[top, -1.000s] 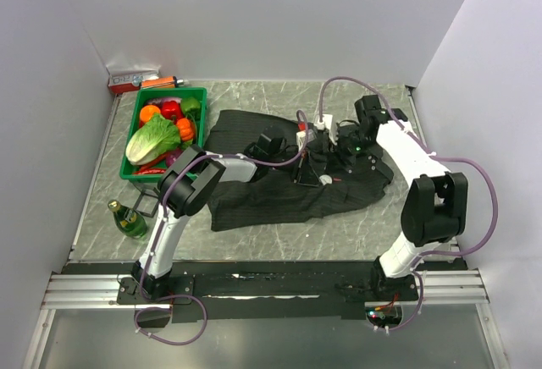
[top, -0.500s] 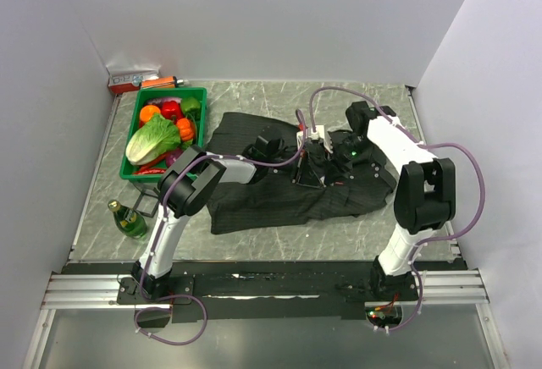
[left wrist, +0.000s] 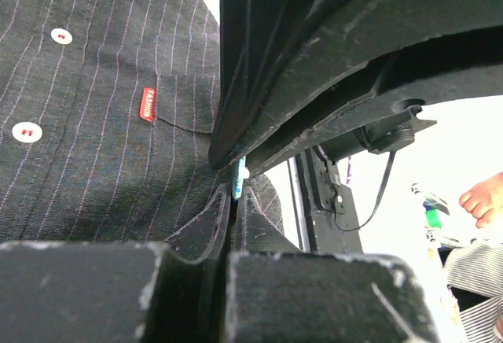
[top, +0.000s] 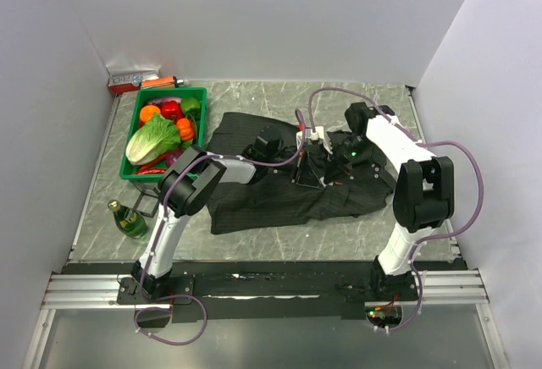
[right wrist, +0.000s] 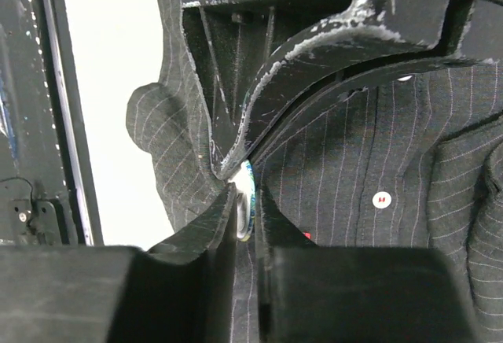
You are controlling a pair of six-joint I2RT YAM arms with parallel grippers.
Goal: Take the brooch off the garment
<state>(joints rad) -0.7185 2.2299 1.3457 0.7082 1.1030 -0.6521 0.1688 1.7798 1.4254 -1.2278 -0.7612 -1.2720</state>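
Brooch (right wrist: 247, 193) taken to be the small pale disc with a teal rim, seen edge-on, its face hidden, so front colour not readable. Held up above the garment (top: 254, 202) at mid-surface, right where both pairs of jaws meet. Not to be confused with the red label (left wrist: 147, 105) marked FASHION or the pale buttons (left wrist: 27, 132) on the same panel.

Right jaws: set at a narrow gap, one pad on either flat of the disc, apparently gripping it. Left jaws: pressed fully together, judged to be pinching the edge of the disc itself, tip to tip with the right pair.

Step in hand, by the look of it: grip made, pull done; disc held clear of the cloth. Next move likely calls for carrying the disc slowly away from the cloth. Clasp itself out of sight.

Room: plenty overhead. Bare strip of surface (top: 288, 238) in front of the near hem, wider bare patch behind the garment toward the back wall. Tighter on the right, with the right arm (top: 423, 195) and its purple cable (top: 480, 191) near the side wall. Green basket (top: 169, 91) just beside the garment's left edge, bottle (top: 127, 219) near the left arm (top: 182, 191), both well apart from the work.
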